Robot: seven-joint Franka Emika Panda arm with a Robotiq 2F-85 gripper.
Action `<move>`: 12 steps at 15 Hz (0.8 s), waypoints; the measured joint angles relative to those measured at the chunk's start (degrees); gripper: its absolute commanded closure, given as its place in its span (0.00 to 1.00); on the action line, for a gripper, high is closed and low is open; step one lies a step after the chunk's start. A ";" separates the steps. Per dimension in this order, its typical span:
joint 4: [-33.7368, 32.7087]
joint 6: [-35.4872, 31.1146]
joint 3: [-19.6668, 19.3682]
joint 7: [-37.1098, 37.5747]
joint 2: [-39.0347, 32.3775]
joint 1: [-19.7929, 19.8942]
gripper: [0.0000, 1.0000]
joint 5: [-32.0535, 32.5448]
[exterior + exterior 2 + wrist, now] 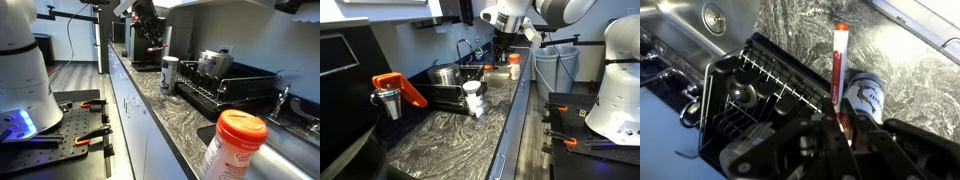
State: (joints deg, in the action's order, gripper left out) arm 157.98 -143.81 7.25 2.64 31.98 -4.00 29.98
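- The surface (pixel 905 55) of grey veined stone is seen in all views; a steel sink (pixel 675 35) is set into it.
- A black wire dish rack (pixel 750 90) stands on the surface beside the sink. In both exterior views a metal pot (pixel 213 63) is seen in it.
- A jar with an orange lid (pixel 238 140) stands close to the camera in an exterior view.
- The claw (pixel 840 138) hangs well above the surface in an exterior view (pixel 502 58). It is clenched on a thin red stick (pixel 840 75).
- A can (pixel 866 98) with a pale label stands upright just beside the end of the rack, under the claw.
- The red stick is gripped between the two fingers and lies roughly level, crosswise to the fingertips. In the wrist view it is seen between the rack and the can, and its pale orange tip lies over bare stone. What kind of thing it is cannot be told.
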 measured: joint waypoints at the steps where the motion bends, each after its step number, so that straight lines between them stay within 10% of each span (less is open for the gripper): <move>1: -0.09 -1.24 0.03 0.04 0.59 0.13 0.97 0.00; 12: -4.32 -10.74 6.05 4.62 3.57 5.39 0.97 0.01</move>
State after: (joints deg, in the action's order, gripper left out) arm 153.65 -154.56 13.30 7.26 35.55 1.38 29.99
